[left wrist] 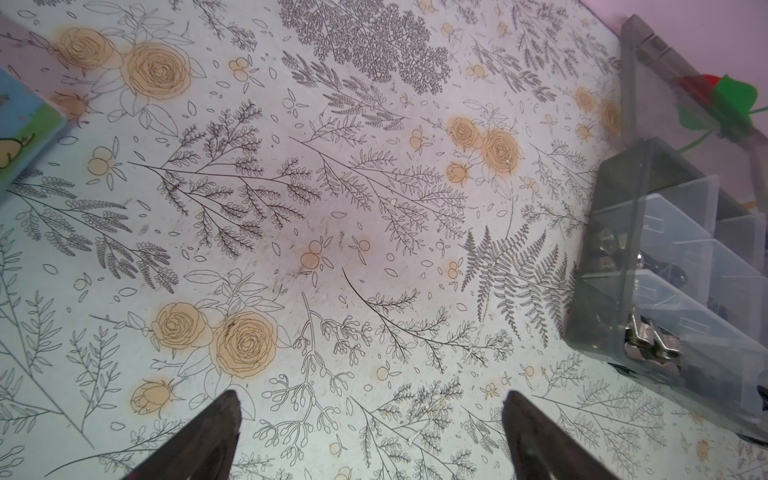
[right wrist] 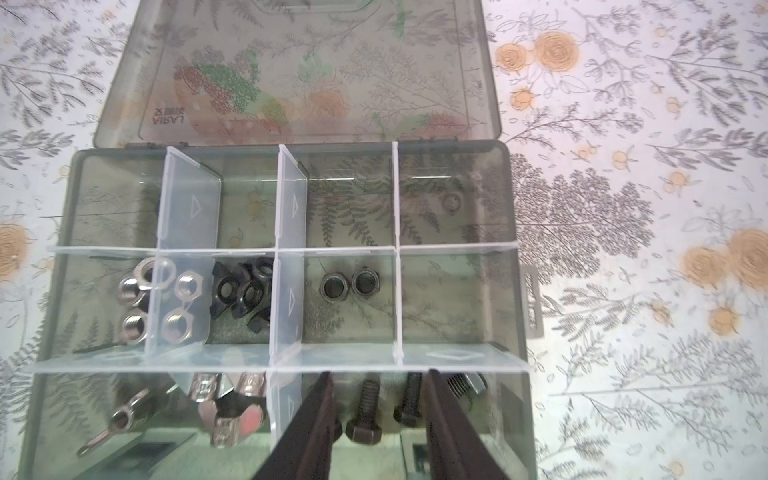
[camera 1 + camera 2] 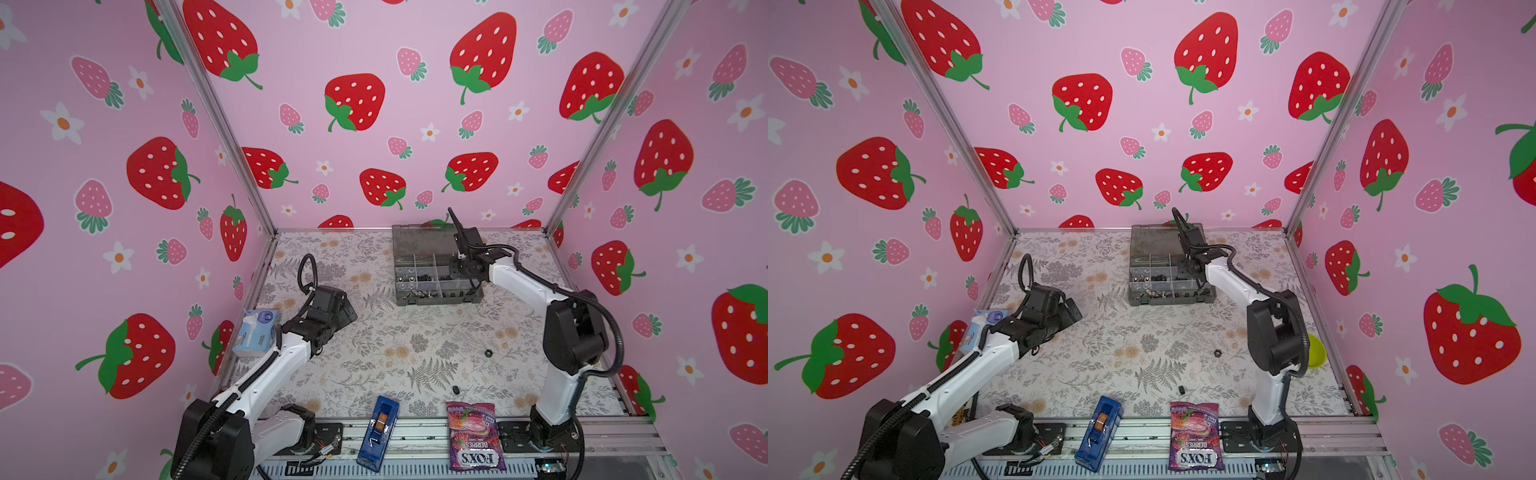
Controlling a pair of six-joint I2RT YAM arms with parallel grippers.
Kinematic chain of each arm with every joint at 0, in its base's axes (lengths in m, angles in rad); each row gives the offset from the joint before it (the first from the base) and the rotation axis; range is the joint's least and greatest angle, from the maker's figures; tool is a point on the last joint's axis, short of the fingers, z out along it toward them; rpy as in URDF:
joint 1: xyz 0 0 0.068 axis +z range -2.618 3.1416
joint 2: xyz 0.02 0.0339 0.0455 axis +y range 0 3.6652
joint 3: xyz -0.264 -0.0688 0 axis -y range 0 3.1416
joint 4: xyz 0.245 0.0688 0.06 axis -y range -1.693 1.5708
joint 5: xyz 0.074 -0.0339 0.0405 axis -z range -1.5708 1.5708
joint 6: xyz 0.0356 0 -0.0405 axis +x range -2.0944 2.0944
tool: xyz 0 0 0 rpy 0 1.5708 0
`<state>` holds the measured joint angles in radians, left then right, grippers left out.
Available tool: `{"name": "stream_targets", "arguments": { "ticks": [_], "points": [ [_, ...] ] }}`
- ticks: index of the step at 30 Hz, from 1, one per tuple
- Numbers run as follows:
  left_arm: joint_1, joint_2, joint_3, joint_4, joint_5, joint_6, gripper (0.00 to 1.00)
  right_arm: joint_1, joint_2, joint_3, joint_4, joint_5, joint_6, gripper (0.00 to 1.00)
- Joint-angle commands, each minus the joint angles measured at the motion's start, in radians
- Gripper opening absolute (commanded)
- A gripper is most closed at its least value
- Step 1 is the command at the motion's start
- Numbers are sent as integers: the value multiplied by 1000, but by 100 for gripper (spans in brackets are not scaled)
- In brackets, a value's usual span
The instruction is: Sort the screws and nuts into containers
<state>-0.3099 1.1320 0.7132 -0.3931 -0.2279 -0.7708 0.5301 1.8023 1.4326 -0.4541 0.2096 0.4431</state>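
1. At the far left of both top views, a blue tissue box (image 3: 255, 332) stands at the table's edge, just beside the left arm.
2. Left of centre, the left gripper (image 3: 349, 311) hangs over the bare floral table (image 3: 374, 357). In the left wrist view its fingers (image 1: 216, 432) are spread wide with nothing between them.
3. At bottom centre, a blue narrow box (image 3: 378, 432) lies across the table's front edge, with a purple candy bag (image 3: 473, 436) to its right.
4. At upper centre, the organiser box (image 3: 399, 297) sits with its lid open near the back wall. In the right wrist view its middle row holds silver nuts (image 2: 137, 291), black wing nuts (image 2: 245, 286) and two dark hex nuts (image 2: 349, 284), each kind in its own cell. A clear divider blurs some of the silver ones.
5. The right gripper (image 2: 379, 374) hovers over a lower-row cell with its jaws partly open, gripping nothing. Two black screws (image 2: 365, 411) lie in that cell between its fingers. In both top views the right arm hides the box's right-hand cells.
6. Right of centre, a loose black nut (image 3: 488, 353) and, lower down, a small black piece (image 3: 456, 389) lie on the table, well apart from the box.
7. Further right in a top view, a yellow-green bowl (image 3: 1315, 351) peeks out from behind the right arm.
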Motion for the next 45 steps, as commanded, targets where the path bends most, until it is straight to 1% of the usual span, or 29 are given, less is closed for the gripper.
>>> {"name": "stream_targets", "arguments": {
  "ticks": [1,8,10,11,14,18,23,27,32,40,41,45],
  "points": [
    [5,-15,22,-23,-24,13,99,5,-106,-119,-1,18,60,40],
    [6,-7,23,-2,14,49,99,5,-326,-363,-50,32,152,46],
    [4,-3,26,5,30,67,99,5,-369,-417,-77,46,169,51],
    [2,0,30,8,39,79,99,5,-387,-439,-100,51,180,51],
    [-4,9,40,13,57,99,99,5,-429,-498,-152,44,196,57],
    [-29,29,52,26,68,112,99,5,-480,-586,-190,29,215,59],
    [-62,65,74,36,64,122,99,5,-520,-664,-209,-30,233,57],
    [-73,84,86,40,66,112,99,5,-528,-711,-209,-74,236,55],
    [-75,90,79,51,73,100,99,5,-484,-744,-167,-141,232,53],
    [-76,107,95,47,86,91,99,7,-434,-735,-146,-149,226,52],
    [-75,108,96,49,87,89,99,6,-429,-733,-145,-146,224,49],
    [-76,112,94,58,89,82,99,7,-409,-740,-139,-142,217,47]
  ]
}}
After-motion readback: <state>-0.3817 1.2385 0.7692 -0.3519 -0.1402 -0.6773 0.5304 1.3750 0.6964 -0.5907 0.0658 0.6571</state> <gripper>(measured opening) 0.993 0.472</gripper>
